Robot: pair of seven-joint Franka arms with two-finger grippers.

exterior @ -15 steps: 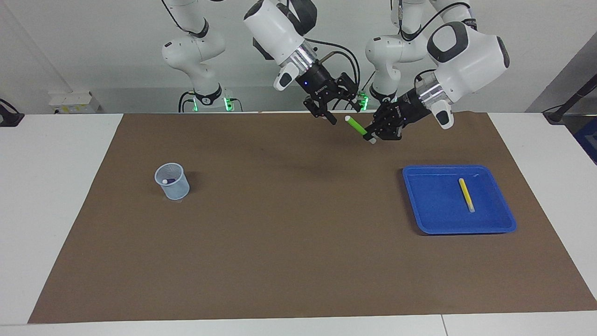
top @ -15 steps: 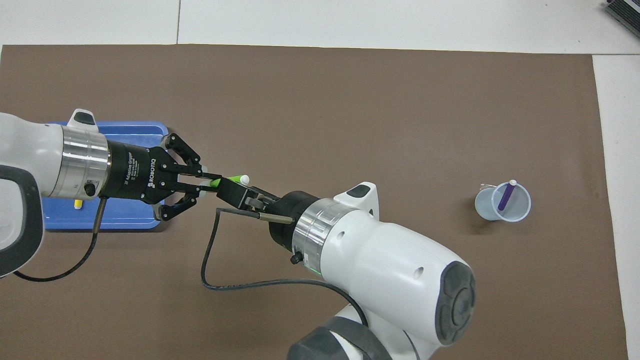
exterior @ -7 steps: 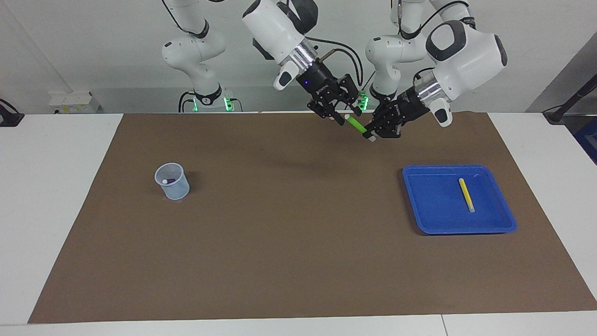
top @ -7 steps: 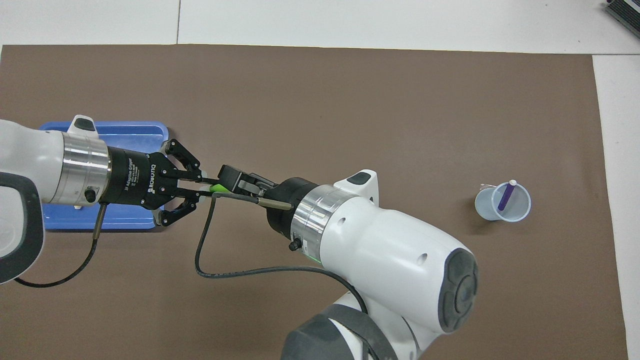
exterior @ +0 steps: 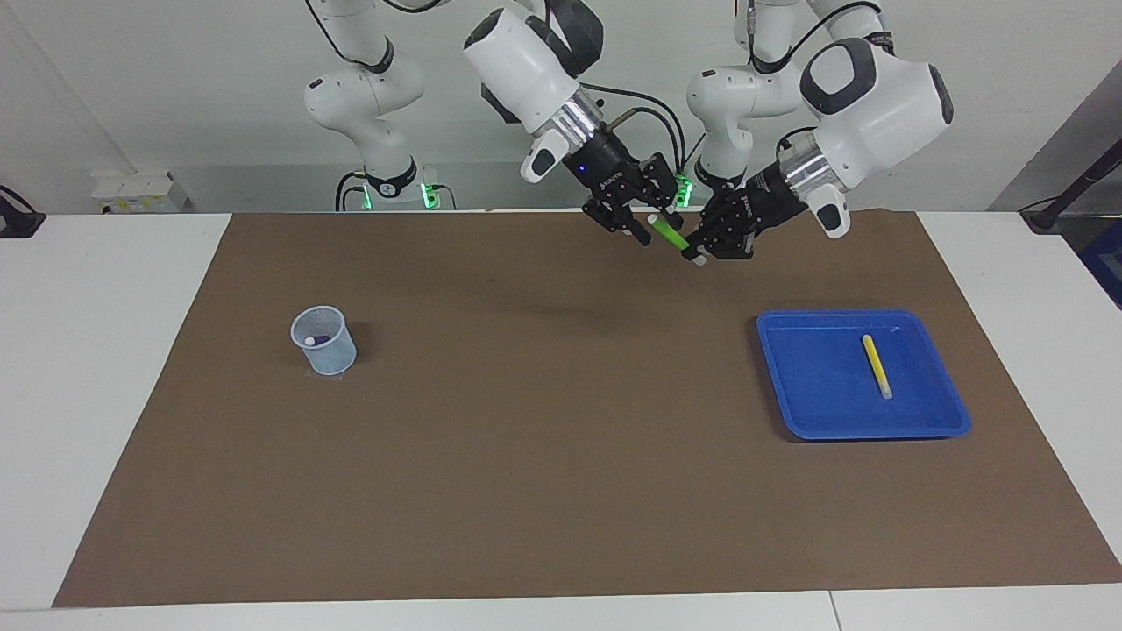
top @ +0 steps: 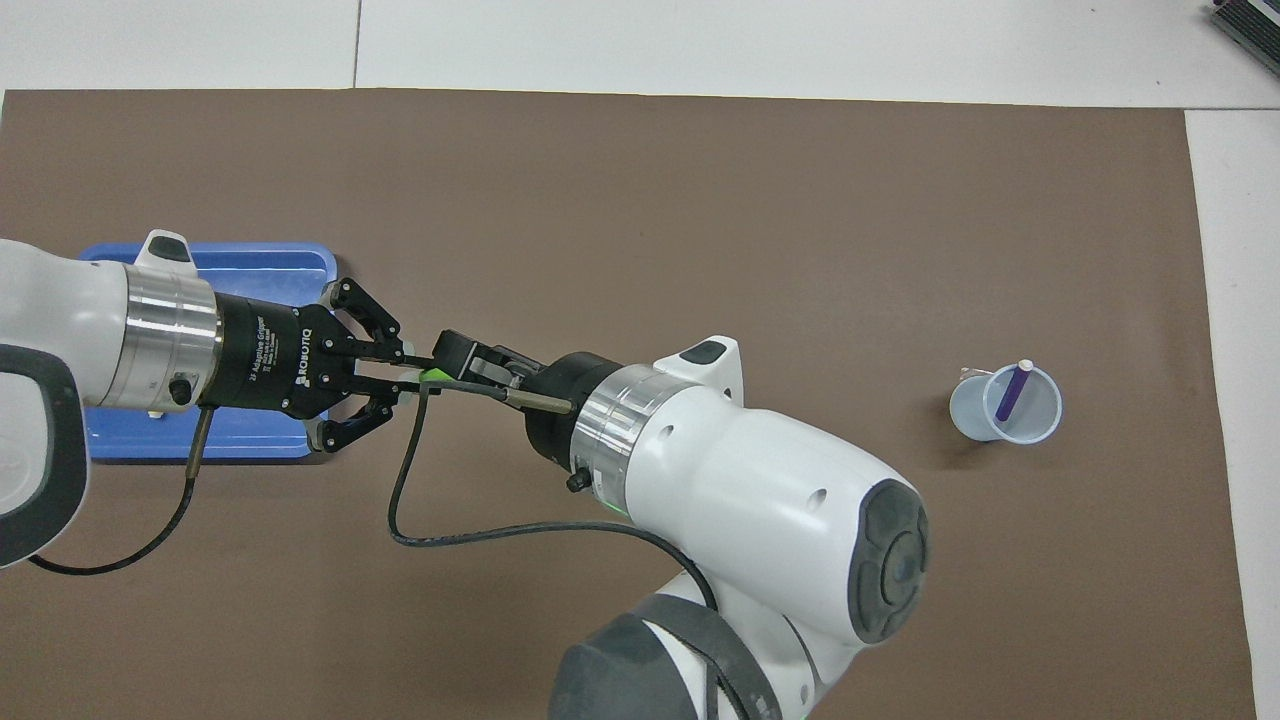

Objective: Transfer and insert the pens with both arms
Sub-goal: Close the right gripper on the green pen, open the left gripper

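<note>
Both black two-finger grippers met over the brown mat: the left gripper [exterior: 699,251] was clamped on the slim green pen [exterior: 671,234], and the right gripper [exterior: 651,230] was still part open around its other end. A yellow pen [exterior: 876,365] lay in the blue tray [exterior: 824,412], a purple pen [top: 1012,390] stood in the translucent cup [top: 1040,425].

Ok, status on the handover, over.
Left pincer shut on green pen, up over the mat. Right pincer still part open around pen's free end. Yellow pen in tray, purple in cup. Nothing blocking.

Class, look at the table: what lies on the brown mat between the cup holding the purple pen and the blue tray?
Nothing: between the cup and the blue tray the brown mat is bare, as the facing view shows plainly.
</note>
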